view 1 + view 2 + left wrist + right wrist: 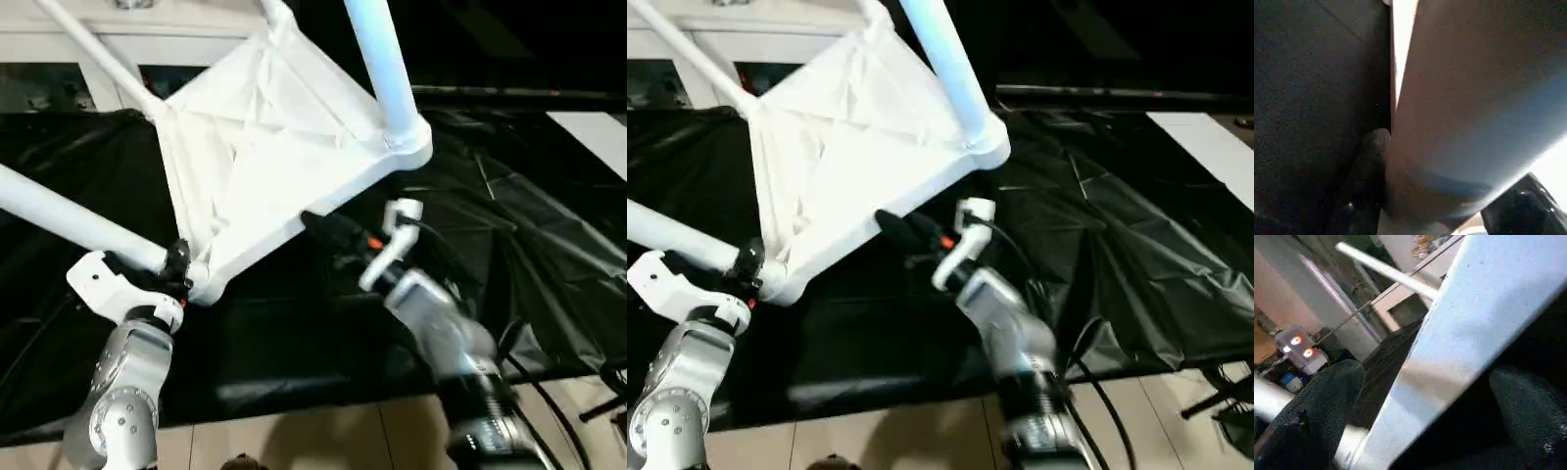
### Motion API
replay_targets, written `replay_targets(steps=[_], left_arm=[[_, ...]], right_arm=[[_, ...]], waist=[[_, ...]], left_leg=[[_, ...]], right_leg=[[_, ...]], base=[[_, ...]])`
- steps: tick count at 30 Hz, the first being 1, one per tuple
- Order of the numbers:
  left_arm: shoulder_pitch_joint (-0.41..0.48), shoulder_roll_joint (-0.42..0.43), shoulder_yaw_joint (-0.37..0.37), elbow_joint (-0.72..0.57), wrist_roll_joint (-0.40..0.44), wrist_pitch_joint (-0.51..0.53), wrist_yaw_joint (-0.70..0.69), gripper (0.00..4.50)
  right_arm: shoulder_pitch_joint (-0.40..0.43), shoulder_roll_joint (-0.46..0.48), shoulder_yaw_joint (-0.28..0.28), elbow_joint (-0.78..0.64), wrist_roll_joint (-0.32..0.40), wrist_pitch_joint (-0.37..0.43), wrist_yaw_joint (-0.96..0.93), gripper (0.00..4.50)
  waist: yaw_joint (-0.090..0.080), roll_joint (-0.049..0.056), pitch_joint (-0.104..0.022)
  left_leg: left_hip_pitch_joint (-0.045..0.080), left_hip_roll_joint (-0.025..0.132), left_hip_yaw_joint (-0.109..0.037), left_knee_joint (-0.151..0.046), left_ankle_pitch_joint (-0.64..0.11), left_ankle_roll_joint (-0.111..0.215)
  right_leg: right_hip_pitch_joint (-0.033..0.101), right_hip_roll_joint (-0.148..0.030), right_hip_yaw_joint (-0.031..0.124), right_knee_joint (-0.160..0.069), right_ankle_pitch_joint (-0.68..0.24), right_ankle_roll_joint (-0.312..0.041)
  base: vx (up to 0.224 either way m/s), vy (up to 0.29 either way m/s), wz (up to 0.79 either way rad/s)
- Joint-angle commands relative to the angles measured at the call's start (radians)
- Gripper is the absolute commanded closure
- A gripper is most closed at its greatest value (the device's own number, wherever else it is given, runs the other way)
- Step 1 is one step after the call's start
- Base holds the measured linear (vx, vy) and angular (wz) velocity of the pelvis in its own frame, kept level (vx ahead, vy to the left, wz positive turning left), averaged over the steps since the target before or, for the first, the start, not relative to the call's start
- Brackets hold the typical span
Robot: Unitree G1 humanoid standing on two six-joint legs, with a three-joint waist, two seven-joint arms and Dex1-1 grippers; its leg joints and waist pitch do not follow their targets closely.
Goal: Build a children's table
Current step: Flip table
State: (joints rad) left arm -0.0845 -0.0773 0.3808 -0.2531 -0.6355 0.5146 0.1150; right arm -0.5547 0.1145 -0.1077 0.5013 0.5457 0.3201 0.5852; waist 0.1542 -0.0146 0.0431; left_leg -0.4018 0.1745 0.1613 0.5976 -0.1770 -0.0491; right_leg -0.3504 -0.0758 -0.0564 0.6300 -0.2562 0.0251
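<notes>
The left pincer [179,262] gripped a white tapered tube leg [69,217] of the white ribbed plastic tabletop [274,147] — the right pincer [318,227] stood open astride its edge.

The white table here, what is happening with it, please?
A humanoid robot is building a children's table over a black sheet. The tabletop is tilted up with its ribbed underside showing, and legs already stick out of its corner sockets. The left pincer is closed on one leg near its corner socket. The right pincer is wide open, with the tabletop's lower edge between its fingers, not gripping yet.
</notes>
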Motion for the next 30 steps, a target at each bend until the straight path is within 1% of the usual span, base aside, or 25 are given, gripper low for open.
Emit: replay_targets(steps=[1,2,4,5,6,7,8,10,11,12,14,15,16,17,19,20,21,22,24,25,26,27,30], left_arm=[[-0.023,-0.075,-0.037,-0.026,-0.075,0.008,-0.007,2.23],[-0.022,-0.075,-0.04,-0.028,-0.075,0.01,-0.008,2.23],[-0.022,-0.075,-0.041,-0.028,-0.075,0.01,-0.007,2.23],[-0.019,-0.074,-0.044,-0.032,-0.077,0.011,-0.005,2.23],[-0.018,-0.074,-0.045,-0.034,-0.077,0.012,-0.005,2.23],[-0.016,-0.074,-0.046,-0.035,-0.078,0.013,-0.006,2.23],[-0.015,-0.074,-0.046,-0.035,-0.078,0.013,-0.006,2.23],[-0.012,-0.071,-0.048,-0.038,-0.081,0.018,-0.01,2.23],[-0.01,-0.071,-0.05,-0.041,-0.081,0.02,-0.01,2.23],[-0.009,-0.071,-0.051,-0.041,-0.081,0.021,-0.011,2.23],[-0.008,-0.069,-0.053,-0.043,-0.082,0.022,-0.013,2.23],[-0.008,-0.068,-0.056,-0.042,-0.082,0.025,-0.016,2.23],[-0.008,-0.067,-0.057,-0.042,-0.082,0.027,-0.017,2.23],[-0.008,-0.065,-0.06,-0.043,-0.083,0.032,-0.02,2.23],[-0.007,-0.064,-0.062,-0.044,-0.083,0.034,-0.022,2.23],[-0.007,-0.064,-0.063,-0.044,-0.083,0.034,-0.022,2.23],[-0.004,-0.064,-0.064,-0.047,-0.083,0.035,-0.023,2.23],[-0.002,-0.065,-0.066,-0.049,-0.084,0.037,-0.024,2.23],[0.0,-0.066,-0.067,-0.052,-0.086,0.039,-0.024,2.23],[0.007,-0.067,-0.072,-0.057,-0.09,0.046,-0.028,2.23],[0.01,-0.068,-0.075,-0.06,-0.09,0.048,-0.03,2.23],[0.013,-0.07,-0.077,-0.063,-0.09,0.049,-0.031,2.23],[0.016,-0.072,-0.079,-0.068,-0.089,0.051,-0.032,2.23]], right_arm=[[-0.032,0.008,-0.021,0.047,-0.009,-0.037,-0.03,0.0],[-0.073,0.021,-0.045,0.116,-0.006,-0.062,-0.063,0.0],[-0.093,0.024,-0.056,0.151,-0.003,-0.073,-0.075,0.0],[-0.135,0.027,-0.074,0.228,-0.001,-0.096,-0.079,0.0],[-0.149,0.027,-0.079,0.256,-0.001,-0.104,-0.075,0.0],[-0.162,0.029,-0.087,0.277,0.003,-0.109,-0.072,0.0],[-0.165,0.03,-0.088,0.281,0.004,-0.11,-0.071,0.0],[-0.205,0.037,-0.12,0.342,0.021,-0.129,-0.065,0.0],[-0.219,0.038,-0.132,0.361,0.03,-0.135,-0.06,0.0],[-0.223,0.038,-0.134,0.367,0.031,-0.136,-0.06,0.0],[-0.238,0.037,-0.14,0.386,0.036,-0.143,-0.058,0.0],[-0.254,0.039,-0.145,0.406,0.039,-0.152,-0.054,0.0],[-0.261,0.039,-0.147,0.413,0.039,-0.157,-0.054,0.0],[-0.289,0.043,-0.163,0.451,0.043,-0.174,-0.044,0.0],[-0.307,0.045,-0.172,0.476,0.045,-0.185,-0.038,0.0],[-0.317,0.044,-0.175,0.494,0.042,-0.194,-0.034,0.0],[-0.326,0.043,-0.18,0.507,0.042,-0.201,-0.031,0.29],[-0.334,0.044,-0.186,0.518,0.045,-0.205,-0.03,0.36],[-0.342,0.043,-0.191,0.53,0.044,-0.209,-0.027,0.36],[-0.356,0.043,-0.19,0.556,0.035,-0.221,-0.009,0.52],[-0.36,0.043,-0.187,0.565,0.031,-0.222,-0.004,0.69],[-0.364,0.044,-0.188,0.572,0.03,-0.223,0.001,0.69],[-0.372,0.045,-0.193,0.588,0.028,-0.226,0.004,0.97]], waist=[[-0.005,0.015,-0.058],[-0.006,0.012,-0.06],[-0.004,0.016,-0.06],[-0.002,0.013,-0.062],[-0.004,0.014,-0.062],[-0.003,0.014,-0.061],[-0.003,0.014,-0.062],[-0.003,0.014,-0.062],[-0.004,0.017,-0.063],[-0.005,0.016,-0.063],[-0.004,0.017,-0.063],[-0.004,0.022,-0.063],[-0.006,0.019,-0.063],[-0.006,0.021,-0.064],[-0.005,0.023,-0.064],[-0.005,0.022,-0.065],[-0.005,0.022,-0.064],[-0.005,0.018,-0.064],[-0.003,0.019,-0.064],[-0.003,0.019,-0.064],[-0.005,0.017,-0.064],[-0.005,0.014,-0.064],[-0.007,0.016,-0.065]], left_leg=[[0.034,0.059,-0.021,-0.086,-0.168,-0.084],[0.034,0.059,-0.021,-0.086,-0.161,-0.082],[0.036,0.059,-0.02,-0.085,-0.153,-0.08],[0.034,0.059,-0.019,-0.083,-0.136,-0.078],[0.033,0.058,-0.02,-0.083,-0.133,-0.078],[0.033,0.058,-0.018,-0.083,-0.137,-0.075],[0.032,0.058,-0.018,-0.082,-0.136,-0.071],[0.032,0.058,-0.018,-0.082,-0.131,-0.064],[0.032,0.059,-0.018,-0.082,-0.136,-0.063],[0.033,0.059,-0.018,-0.081,-0.135,-0.062],[0.034,0.059,-0.018,-0.08,-0.128,-0.059],[0.033,0.059,-0.018,-0.08,-0.128,-0.059],[0.033,0.059,-0.018,-0.081,-0.135,-0.06],[0.034,0.06,-0.017,-0.08,-0.144,-0.061],[0.035,0.06,-0.017,-0.08,-0.142,-0.058],[0.034,0.06,-0.017,-0.079,-0.134,-0.056],[0.034,0.06,-0.016,-0.079,-0.132,-0.054],[0.033,0.06,-0.016,-0.079,-0.13,-0.049],[0.033,0.06,-0.015,-0.077,-0.127,-0.043],[0.032,0.06,-0.016,-0.078,-0.125,-0.043],[0.031,0.061,-0.015,-0.078,-0.123,-0.039],[0.031,0.061,-0.015,-0.078,-0.122,-0.035],[0.032,0.06,-0.014,-0.076,-0.107,-0.025]], right_leg=[[0.018,-0.072,0.041,-0.062,0.105,-0.141],[0.02,-0.071,0.04,-0.062,0.111,-0.14],[0.018,-0.07,0.039,-0.061,0.12,-0.143],[0.02,-0.07,0.038,-0.057,0.148,-0.14],[0.021,-0.07,0.037,-0.055,0.15,-0.142],[0.02,-0.07,0.038,-0.058,0.149,-0.142],[0.022,-0.07,0.038,-0.056,0.154,-0.141],[0.022,-0.07,0.037,-0.056,0.163,-0.142],[0.022,-0.071,0.037,-0.055,0.158,-0.146],[0.022,-0.07,0.037,-0.056,0.159,-0.147],[0.021,-0.07,0.037,-0.055,0.168,-0.15],[0.021,-0.07,0.036,-0.054,0.168,-0.152],[0.022,-0.07,0.036,-0.054,0.163,-0.155],[0.021,-0.071,0.036,-0.054,0.157,-0.162],[0.02,-0.069,0.035,-0.054,0.161,-0.168],[0.02,-0.07,0.035,-0.052,0.17,-0.171],[0.021,-0.069,0.035,-0.053,0.171,-0.173],[0.022,-0.07,0.035,-0.053,0.169,-0.176],[0.021,-0.071,0.035,-0.052,0.169,-0.176],[0.022,-0.071,0.035,-0.052,0.169,-0.176],[0.023,-0.071,0.034,-0.052,0.171,-0.182],[0.023,-0.071,0.034,-0.052,0.17,-0.183],[0.023,-0.07,0.034,-0.051,0.176,-0.191]], base=[[0.0,0.0,0.0],[0.0,0.0,0.0],[0.0,0.0,0.0],[0.0,0.0,0.0],[0.0,0.0,0.0],[0.0,0.0,0.0],[0.0,0.0,0.0],[0.0,0.0,0.0],[0.0,0.0,0.0],[0.0,0.0,0.0],[0.0,0.0,0.0],[0.0,0.0,0.0],[0.0,0.0,0.0],[0.0,0.0,0.0],[0.0,0.0,0.0],[0.0,0.0,0.0],[0.0,0.0,0.0],[0.0,0.0,0.0],[0.0,0.0,0.0],[0.0,0.0,0.0],[0.0,0.0,0.0],[0.0,0.0,0.0],[0.0,0.0,0.0]])
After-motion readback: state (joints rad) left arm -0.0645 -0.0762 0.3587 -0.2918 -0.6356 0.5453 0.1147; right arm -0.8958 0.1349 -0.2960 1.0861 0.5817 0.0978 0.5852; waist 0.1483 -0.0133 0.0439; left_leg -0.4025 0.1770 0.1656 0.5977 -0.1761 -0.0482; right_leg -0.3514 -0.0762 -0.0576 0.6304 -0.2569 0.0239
